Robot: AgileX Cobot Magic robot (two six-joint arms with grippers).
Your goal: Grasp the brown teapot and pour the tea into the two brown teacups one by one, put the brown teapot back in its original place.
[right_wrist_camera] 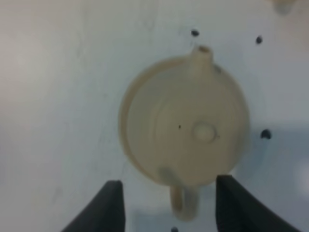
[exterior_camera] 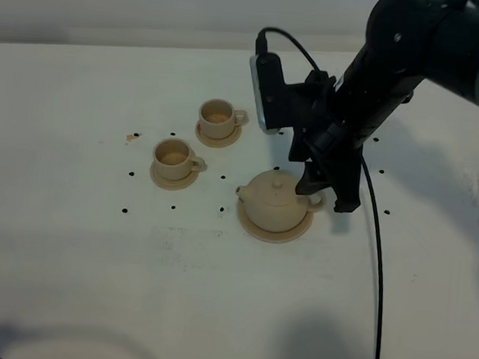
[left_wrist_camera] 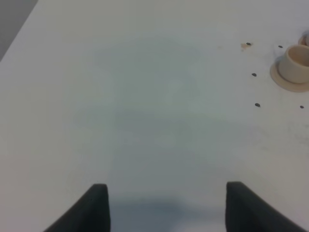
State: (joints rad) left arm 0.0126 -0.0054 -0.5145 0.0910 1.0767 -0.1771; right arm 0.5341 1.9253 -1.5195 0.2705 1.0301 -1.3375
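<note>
The right gripper (right_wrist_camera: 169, 186), jaws spread, straddles the handle of the brown teapot (exterior_camera: 272, 200) without touching. The left gripper (left_wrist_camera: 166, 186) hangs spread above the table (left_wrist_camera: 145, 96).

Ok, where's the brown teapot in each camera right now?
Exterior high: the brown teapot sits right of centre on its coaster, below the right arm.
Left wrist: not in it; only a teacup shows at the frame's edge.
Right wrist: it fills the middle, its handle between the fingers of the open right gripper.
Shared landmark: the black dots on the white table show in all three.
</note>
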